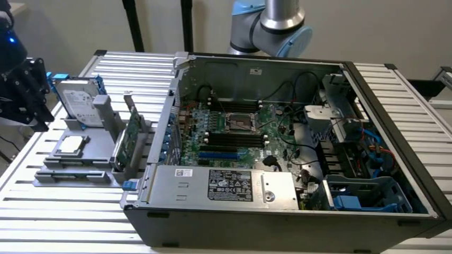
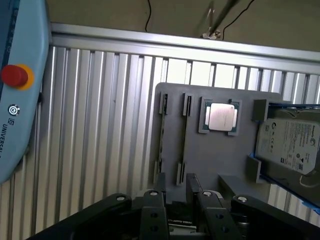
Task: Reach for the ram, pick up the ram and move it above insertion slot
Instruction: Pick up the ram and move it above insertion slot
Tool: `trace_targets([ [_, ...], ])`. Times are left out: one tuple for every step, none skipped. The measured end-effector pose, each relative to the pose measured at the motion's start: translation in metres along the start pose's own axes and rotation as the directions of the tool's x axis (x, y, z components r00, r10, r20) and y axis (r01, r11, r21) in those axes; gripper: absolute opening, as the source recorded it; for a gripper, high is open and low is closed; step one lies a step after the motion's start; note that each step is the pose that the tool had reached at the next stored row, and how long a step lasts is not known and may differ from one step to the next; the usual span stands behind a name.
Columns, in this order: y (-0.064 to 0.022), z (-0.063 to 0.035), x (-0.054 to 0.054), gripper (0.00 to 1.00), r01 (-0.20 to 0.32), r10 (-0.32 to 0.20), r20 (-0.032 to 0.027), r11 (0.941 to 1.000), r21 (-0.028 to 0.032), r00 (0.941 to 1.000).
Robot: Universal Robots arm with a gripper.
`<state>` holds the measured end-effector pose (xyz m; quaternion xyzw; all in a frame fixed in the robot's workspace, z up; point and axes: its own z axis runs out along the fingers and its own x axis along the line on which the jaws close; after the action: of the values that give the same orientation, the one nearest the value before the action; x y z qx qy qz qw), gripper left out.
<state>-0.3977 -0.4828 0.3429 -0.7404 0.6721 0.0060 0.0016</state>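
A readable word: "UNIVERSAL", running along the blue pendant [image 2: 20,100] beside its red button [image 2: 14,76]. Hard drive [image 2: 287,142] is carrying a white label, "Seagate" readable, the rest of the print too small to read. As for the black sticker [image 1: 229,186] on the power supply [image 1: 169,185]: marks showing, nothing legible.

Exterior view is giving the open computer case [image 1: 282,227]: motherboard [image 1: 240,132], cables, arm [image 1: 279,24] rising behind it. It's also showing the green card [image 1: 130,138] with its metal bracket, standing upright in the grey fixture [image 1: 102,119] at the exterior view's left of the case.

Wrist view is looking down on that fixture on the slatted bench [image 2: 100,125]: CPU [image 2: 220,117] sitting in its pocket, hard drive beside it, two long narrow holders side by side, pendant off at the bench edge.

Ram [image 2: 160,140] is sitting on edge in the holder farther from the CPU, reading as a thin dark strip between the end clips. Can't tell whether the neighbouring holder is holding anything.

Claw [image 2: 176,184] is hanging over the fixture with fingertips [image 2: 160,182] parted, grey plate showing through the gap, nothing gripped. Ram's near end is lying well below the fingertips, and the stick is running away from the claw. No contact showing.
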Motion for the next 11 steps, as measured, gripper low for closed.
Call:
trace_targets([
  [0.0000,0.0019,0.000,0.31,0.001,-0.001,0.0000,1.0000,0.0001,1.0000],
  [0.0000,0.0037,0.000,0.31,0.001,-0.001,0.0000,1.0000,0.0001,1.0000],
  [0.0000,0.0055,0.001,0.31,0.001,-0.001,0.0000,1.0000,0.0001,1.0000],
  [0.0000,0.0073,0.001,0.31,0.002,-0.002,0.0001,1.0000,0.0002,1.0000],
  [0.0000,0.0091,0.001,0.31,0.002,-0.002,0.0000,1.0000,0.0002,1.0000],
  [0.0000,0.0110,0.001,0.31,0.002,-0.002,0.0000,1.0000,0.0001,1.0000],
  [0.0000,0.0128,0.002,0.31,0.003,-0.003,0.0000,1.0000,0.0001,1.0000],
  [0.0001,0.0145,0.002,0.31,0.004,-0.004,-0.0001,1.0000,0.0000,1.0000],
  [0.0001,0.0164,0.002,0.31,0.005,-0.005,0.0000,1.0000,0.0001,1.0000],
  [0.0001,0.0183,0.002,0.31,0.005,-0.005,0.0001,1.0000,0.0001,1.0000],
  [0.0001,0.0200,0.003,0.31,0.006,-0.006,0.0000,1.0000,0.0001,1.0000],
])
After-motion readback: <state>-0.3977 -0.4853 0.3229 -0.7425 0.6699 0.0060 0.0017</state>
